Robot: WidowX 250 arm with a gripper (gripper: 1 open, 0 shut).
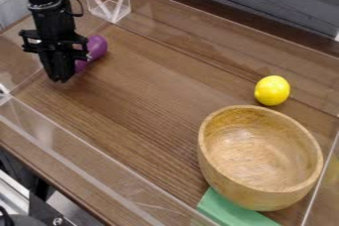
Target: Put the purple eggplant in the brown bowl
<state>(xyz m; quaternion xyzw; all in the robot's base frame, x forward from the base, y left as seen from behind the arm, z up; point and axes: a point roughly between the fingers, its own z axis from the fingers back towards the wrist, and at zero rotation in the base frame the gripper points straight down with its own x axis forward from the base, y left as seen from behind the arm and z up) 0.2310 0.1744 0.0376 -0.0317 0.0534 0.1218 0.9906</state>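
Observation:
The purple eggplant [93,49] is at the far left of the wooden table, sticking out to the right of my gripper [58,69]. The black gripper points straight down and is shut on the eggplant's near end, which its fingers hide. The eggplant sits just above the table surface. The brown bowl [217,165] stands empty at the front right, far from the gripper.
A yellow lemon [272,90] lies behind the bowl on the right. A flat green object [228,212] pokes out under the bowl's front edge. Clear plastic walls [79,161] ring the table, with a clear bracket [109,4] at the back left.

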